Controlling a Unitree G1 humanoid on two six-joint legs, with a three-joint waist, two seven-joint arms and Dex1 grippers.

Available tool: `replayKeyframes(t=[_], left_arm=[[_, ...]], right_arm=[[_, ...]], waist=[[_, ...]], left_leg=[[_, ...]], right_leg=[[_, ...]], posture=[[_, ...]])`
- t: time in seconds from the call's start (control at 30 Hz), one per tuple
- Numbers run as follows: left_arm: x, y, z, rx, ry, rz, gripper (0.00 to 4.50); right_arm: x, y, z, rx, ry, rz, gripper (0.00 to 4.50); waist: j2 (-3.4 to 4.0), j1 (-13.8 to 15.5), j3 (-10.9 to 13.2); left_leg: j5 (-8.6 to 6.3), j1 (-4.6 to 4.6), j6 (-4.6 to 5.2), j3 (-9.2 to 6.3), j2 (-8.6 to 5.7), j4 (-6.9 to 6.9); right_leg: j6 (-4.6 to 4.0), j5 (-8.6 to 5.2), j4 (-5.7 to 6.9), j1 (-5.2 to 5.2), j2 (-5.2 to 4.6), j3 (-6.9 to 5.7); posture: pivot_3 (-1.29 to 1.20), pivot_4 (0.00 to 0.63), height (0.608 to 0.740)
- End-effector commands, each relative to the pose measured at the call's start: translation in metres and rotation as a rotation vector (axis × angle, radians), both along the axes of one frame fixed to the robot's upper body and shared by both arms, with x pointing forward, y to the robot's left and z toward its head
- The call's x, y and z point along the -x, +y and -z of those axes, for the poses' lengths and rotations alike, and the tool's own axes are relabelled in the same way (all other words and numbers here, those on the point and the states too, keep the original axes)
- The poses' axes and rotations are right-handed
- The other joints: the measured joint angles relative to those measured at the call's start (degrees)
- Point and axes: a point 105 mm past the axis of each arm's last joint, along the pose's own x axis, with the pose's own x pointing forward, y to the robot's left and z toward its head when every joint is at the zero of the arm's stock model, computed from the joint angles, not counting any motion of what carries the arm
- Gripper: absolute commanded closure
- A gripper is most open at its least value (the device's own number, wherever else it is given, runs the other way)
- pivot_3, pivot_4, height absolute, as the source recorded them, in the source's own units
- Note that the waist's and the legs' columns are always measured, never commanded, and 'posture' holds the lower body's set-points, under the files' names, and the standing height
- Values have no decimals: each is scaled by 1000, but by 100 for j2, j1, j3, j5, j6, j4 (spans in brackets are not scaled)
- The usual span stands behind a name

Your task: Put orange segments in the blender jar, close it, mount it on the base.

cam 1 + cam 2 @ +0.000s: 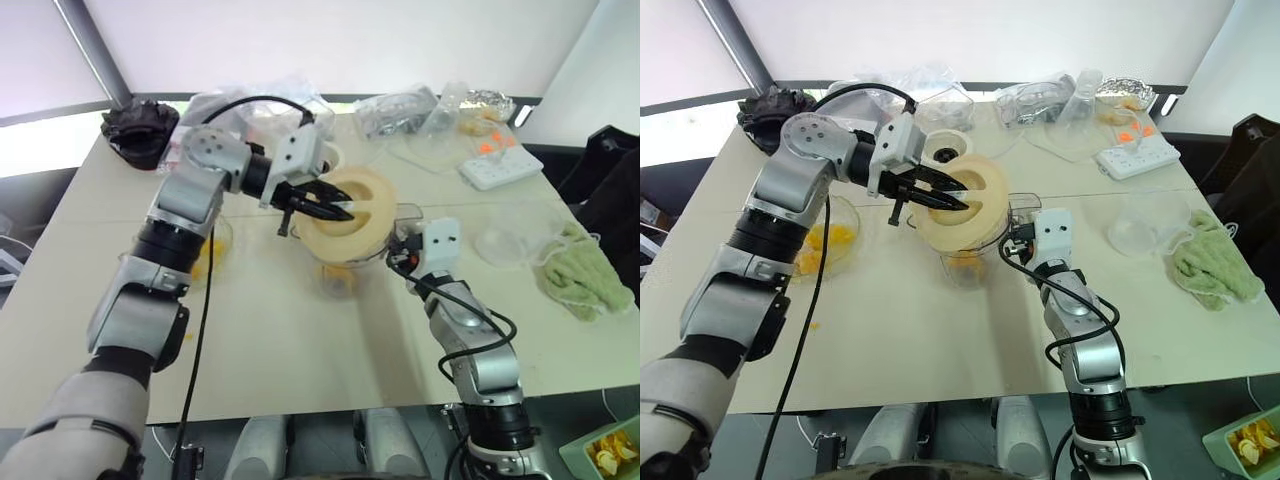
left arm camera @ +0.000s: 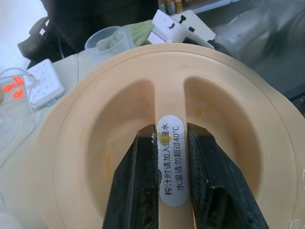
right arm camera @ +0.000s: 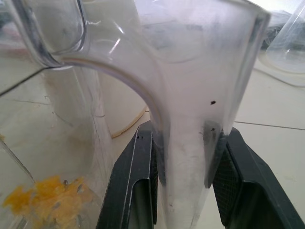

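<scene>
Lid (image 1: 352,213) tilted over blender jar (image 1: 345,268), mid-bench
L hand (image 2: 174,157) pinches lid's centre rib; R hand (image 3: 183,162) clamps jar handle (image 3: 186,157). Orange segments (image 3: 45,195) in jar bottom, more in bowl (image 1: 830,240) nearby. Base (image 1: 945,148) behind jar; front of bench (image 1: 300,360) is open room

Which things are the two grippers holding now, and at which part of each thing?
The left gripper holds the cream-yellow lid by its central ridge. The right gripper holds the blender jar by its handle.
</scene>
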Motion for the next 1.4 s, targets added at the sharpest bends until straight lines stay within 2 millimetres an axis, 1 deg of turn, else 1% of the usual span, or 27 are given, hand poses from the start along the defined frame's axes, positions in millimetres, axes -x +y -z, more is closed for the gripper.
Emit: replayKeyframes(t=[0.03,0.27,0.33,0.4,0.5,0.6,0.67,0.73,0.8,0.87,0.93,1.03,1.2,1.3,1.4], left_arm=[[-9,6,37,-124,59,-61,4238],[-11,7,65,-216,161,-66,4238],[-12,6,73,-236,192,-77,4238],[-13,7,76,-245,211,-88,4238],[-16,10,91,-290,234,-135,4238],[-21,13,106,-326,254,-216,4238],[-25,19,117,-349,277,-281,4238],[-27,23,125,-365,298,-340,4238],[-29,24,131,-373,317,-396,4238],[-34,27,141,-393,319,-487,4238],[-35,32,149,-408,345,-570,4238],[-36,38,150,-402,392,-660,4238],[-40,41,146,-383,438,-773,4238],[-41,40,142,-372,455,-802,4238],[-40,36,136,-356,453,-789,4238]], right_arm=[[2,5,-18,-22,-77,-18,3595],[1,1,-24,-20,-109,-16,3595],[2,0,-29,-21,-135,-14,3595],[1,2,-31,-21,-150,-15,3595],[2,1,-39,-21,-192,-7,3595],[1,-2,-43,-26,-210,6,3595],[-1,0,-44,-20,-214,4,3595],[-1,-1,-45,-13,-220,3,3595],[-1,-4,-46,-10,-227,4,3595],[-1,-7,-49,1,-246,6,3595],[-1,-9,-52,21,-271,6,3595],[-4,-5,-54,52,-291,-3,3595],[-4,-4,-53,45,-293,-4,3595],[-5,-3,-53,43,-294,-4,3595],[-5,-3,-52,43,-295,-3,3595]], waist=[[1,6,-3],[3,6,-6],[3,9,-11],[7,10,-14],[12,16,-20],[15,23,-31],[19,34,-46],[34,33,-79],[47,41,-89],[57,51,-95],[65,65,-113],[65,82,-136],[67,80,-160],[67,76,-163],[67,62,-163]], left_leg=[[0,5,0,0,0,0],[-1,69,1,-3,3,-6],[-1,76,1,-6,5,-6],[-1,76,1,-7,5,-6],[-1,77,1,-8,6,-6],[-1,78,1,-9,7,-6],[-1,85,1,-13,6,-6],[-1,98,2,-17,7,-6],[-3,119,3,-34,8,-9],[-4,159,2,-54,10,-15],[-6,169,1,-78,3,-15],[-7,168,-1,-92,-6,-14],[-13,167,-10,-104,-6,-16],[-16,167,-15,-107,-6,-18],[-18,165,-19,-110,-7,-23]], right_leg=[[0,0,0,6,0,0],[-17,-17,-11,74,0,-3],[-16,-19,-15,86,-1,-4],[-15,-20,-16,86,-2,-5],[-14,-20,-15,86,-2,-5],[-14,-20,-16,90,-5,-5],[-11,-22,-17,100,-7,-6],[-7,-26,-28,118,-8,-9],[6,-38,-52,152,-8,-19],[4,-44,-79,199,-9,-24],[6,-47,-104,208,-10,-28],[13,-52,-116,226,-18,-23],[16,-57,-118,228,-20,-24],[13,-62,-118,228,-22,-24],[13,-65,-121,227,-27,-24]], posture=[[0,150,740],[0,150,740],[0,150,740],[0,150,740],[0,150,740],[0,150,740],[0,150,740],[0,150,740],[0,150,740],[0,150,740],[0,150,740],[0,150,740],[0,150,740],[0,150,740],[0,150,740]])
